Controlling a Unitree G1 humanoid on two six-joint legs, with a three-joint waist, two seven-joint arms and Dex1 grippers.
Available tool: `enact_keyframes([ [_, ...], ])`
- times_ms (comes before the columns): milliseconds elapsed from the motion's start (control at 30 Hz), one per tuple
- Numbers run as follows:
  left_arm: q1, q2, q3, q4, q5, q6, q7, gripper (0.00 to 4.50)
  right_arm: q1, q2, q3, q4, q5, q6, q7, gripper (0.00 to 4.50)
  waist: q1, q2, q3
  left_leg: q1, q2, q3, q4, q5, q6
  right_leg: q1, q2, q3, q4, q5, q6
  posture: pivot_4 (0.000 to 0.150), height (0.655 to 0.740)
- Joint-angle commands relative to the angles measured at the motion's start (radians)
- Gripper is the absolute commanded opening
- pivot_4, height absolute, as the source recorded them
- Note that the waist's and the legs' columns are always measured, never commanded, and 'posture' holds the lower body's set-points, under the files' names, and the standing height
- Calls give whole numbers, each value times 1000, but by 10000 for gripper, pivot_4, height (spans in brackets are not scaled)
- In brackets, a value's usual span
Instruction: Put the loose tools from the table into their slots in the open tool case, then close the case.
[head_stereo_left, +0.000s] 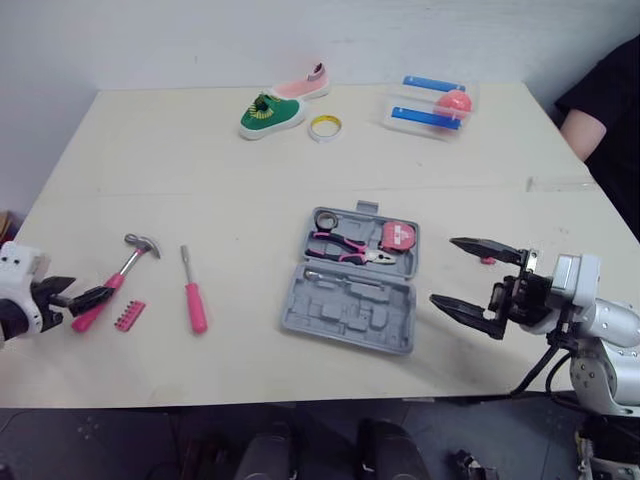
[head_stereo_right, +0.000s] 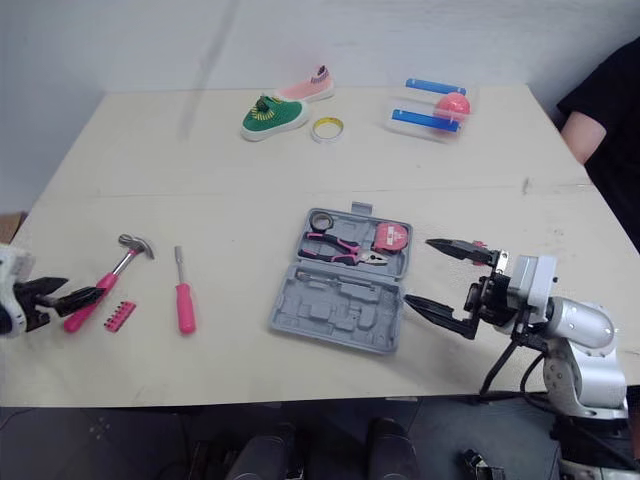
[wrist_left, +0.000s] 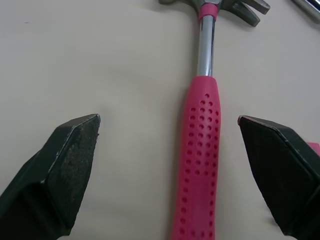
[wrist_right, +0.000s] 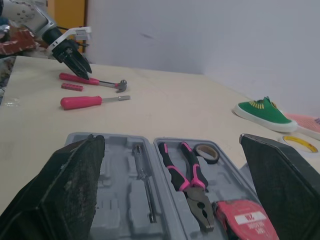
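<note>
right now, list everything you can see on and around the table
table: 1, cream
tool case: 1, grey, open, near centre-right
pliers: 1, black-pink, in case
tape measure: 1, pink-red, in case
black tape roll: 1, in case
hammer: 1, pink handle, near left
screwdriver: 1, pink handle, right of hammer
bit holder: 1, pink, between them
green shoe: 1, far centre
pink shoe: 1, behind it
yellow tape roll: 1, beside green shoe
clear box: 1, blue strips, far right
person's arm: 1, black sleeve, right edge
left pincer: open, astride hammer handle
right pincer: open, right of case
</note>
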Motion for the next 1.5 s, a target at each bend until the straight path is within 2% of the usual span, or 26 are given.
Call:
enact_keyframes([
  [33, -34, 3, -37, 68, 59, -61, -11, 44752, 7, -20, -43, -46, 14, 1, -21, 45000, -1, 0, 0, 1, 0, 1, 0, 0, 0, 0, 0, 1, 1, 0, 0, 1500, 7400],
  [200, -51, -17, -84, 125, 98, -61, -30, 44752, 27, -28, -53, -83, 20, 10, -37, 45000, 1, 0, 0, 3, 0, 4, 0, 0, 1, -1, -1, 3, 3, 0, 1, 1500, 7400],
  [233, -44, -22, -91, 129, 98, -52, -39, 39125, 32, -29, -55, -91, 19, 10, -44, 45000, 1, 0, 0, 3, 1, 4, 0, 0, 1, -1, -1, 3, 3, 0, 1, 1500, 7400],
  [300, -27, -28, -96, 124, 93, -45, -59, 32828, 39, -29, -59, -99, 15, 8, -51, 45000, 1, 1, -1, 3, 0, 4, 0, 0, 1, -1, -5, 3, 3, 0, 1, 1500, 7400],
  [333, -20, -31, -92, 118, 90, -47, -57, 27358, 42, -31, -60, -100, 13, 7, -53, 45000, 1, 1, -1, 3, 0, 5, 0, 0, 1, -1, -5, 3, 3, 0, 1, 1500, 7400],
  [500, -13, -42, -20, 71, 61, -73, -7, 6044, 56, -46, -78, -78, 9, -5, -38, 45000, 1, 3, -2, 5, 0, 7, -1, 0, 2, -1, -6, 4, 4, 0, 1, 1500, 7400],
  [633, -8, -62, 83, -52, 1, -151, -4, 5556, 62, -56, -98, -42, 8, -21, -16, 45000, 1, 2, -1, 5, 0, 7, -1, 0, 2, -1, -7, 4, 5, 0, 1, 1500, 7400],
  [733, 4, -62, 138, -234, -41, -174, -20, 5556, 61, -67, -117, -2, 1, -40, -1, 45000, 6, -9, 4, 3, 1, 5, 0, 0, 2, -2, -7, 3, 4, 0, 1, 1500, 7400],
  [900, -15, -63, 94, -514, -103, -203, -118, 5555, 57, -93, -120, 38, -11, -53, 27, 45000, 10, -12, 6, -1, 0, 4, 2, 0, 2, -3, -8, 3, 0, 2, 2, 1500, 7400],
  [1033, -105, -49, -86, -674, -75, -224, -233, 5555, 39, -102, -114, 61, -15, -47, 37, 45000, 10, -12, 6, -1, 0, 6, 1, 0, 2, -3, -7, 2, -1, 2, 2, 1500, 7400],
  [1133, -214, -65, -250, -754, -71, -163, -318, 5555, 30, -119, -92, 79, -31, -39, 61, 45000, 10, -11, 6, 0, 0, 7, 1, 0, 3, -3, -1, 3, 0, 2, 3, 1500, 7400],
  [1300, -456, -182, -579, -806, 70, -91, -406, 5555, 21, -124, -80, 91, -29, -4, 62, 45000, 8, -11, 7, -1, 1, 9, 4, 1, 3, -3, 4, 6, 1, 3, 4, 1500, 7400],
  [1500, -583, -308, -787, -777, 190, 6, -425, 5555, 49, -133, -102, 61, -19, 25, 48, 45000, 24, -11, 7, -1, 2, 9, 4, 1, 4, -3, 6, 7, 0, 3, 5, 1500, 7400],
])
